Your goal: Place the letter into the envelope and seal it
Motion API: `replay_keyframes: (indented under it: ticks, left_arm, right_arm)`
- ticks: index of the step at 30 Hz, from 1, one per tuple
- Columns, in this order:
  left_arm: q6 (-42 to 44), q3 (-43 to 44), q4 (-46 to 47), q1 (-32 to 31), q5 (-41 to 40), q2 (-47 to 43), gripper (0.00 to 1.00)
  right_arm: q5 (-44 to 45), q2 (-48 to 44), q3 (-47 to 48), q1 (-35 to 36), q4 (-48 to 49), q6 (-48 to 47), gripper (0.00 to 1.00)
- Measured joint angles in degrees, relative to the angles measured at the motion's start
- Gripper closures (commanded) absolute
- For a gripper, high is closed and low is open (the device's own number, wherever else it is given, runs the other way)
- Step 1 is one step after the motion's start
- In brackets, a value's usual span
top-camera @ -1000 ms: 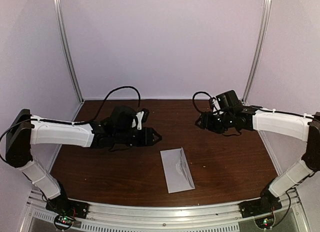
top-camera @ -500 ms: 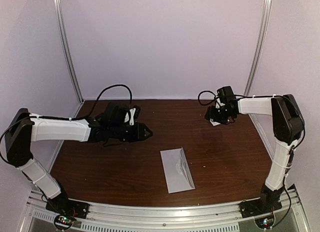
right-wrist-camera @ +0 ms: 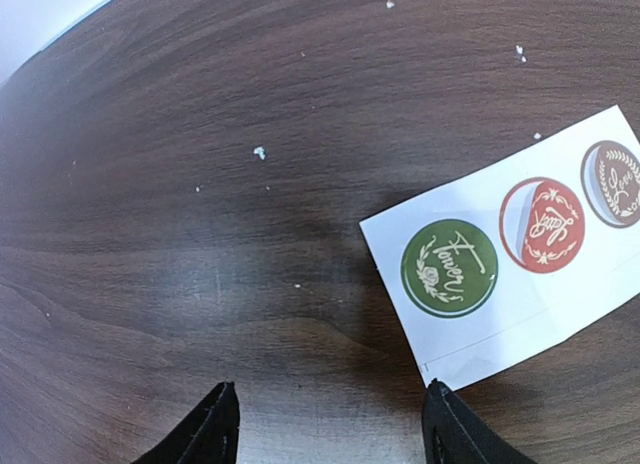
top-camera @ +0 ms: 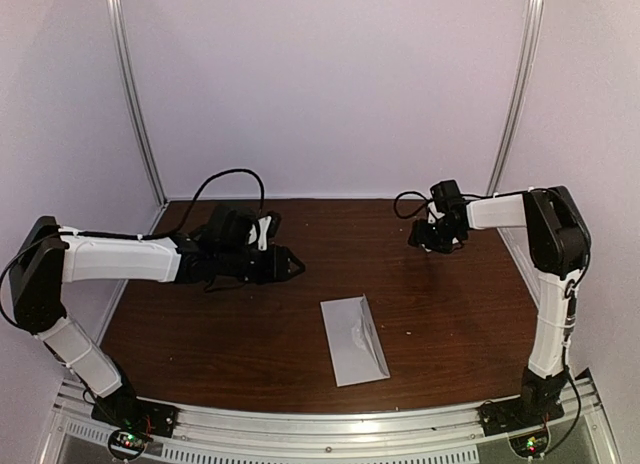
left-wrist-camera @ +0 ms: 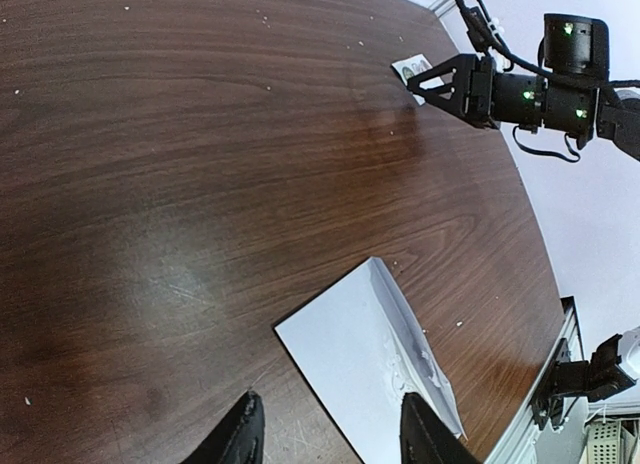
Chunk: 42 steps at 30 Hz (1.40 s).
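On the table (top-camera: 200, 334) the envelope (top-camera: 354, 340) lies front-centre — the sticker card (right-wrist-camera: 505, 284) at back right.

Left arm (top-camera: 120, 262) outstretched; left fingers (left-wrist-camera: 243, 434) parted, right fingers (right-wrist-camera: 215, 426) parted.

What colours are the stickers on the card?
Green, red and brown stickers on a white card; right wrist view.

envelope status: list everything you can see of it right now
The envelope is a pale grey-white paper oblong. It lies flat on the dark wooden table, near the front edge and about midway between the two arm bases. Its long axis runs front to back at a slight slant. One long side looks wrinkled, with a raised curved crease. Whether that is the flap, and whether it is sealed, cannot be told. Only the table touches it.
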Motion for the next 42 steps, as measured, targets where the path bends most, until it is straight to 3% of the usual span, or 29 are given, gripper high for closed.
replay_keyframes:
  ticks: [28, 42]
  left_arm:
    - [-0.31, -3.02, -0.09, 0.0, -0.09, -2.89, 0.52]
    - [-0.28, -3.39, 0.02, 0.0, -0.04, -3.04, 0.52]
  right_arm:
    - [-3.69, 3.19, 0.72, -1.97, 4.52, -3.5, 0.37]
    - [-12.5, -6.86, -19.15, -0.7, 17.68, 0.2, 0.39]
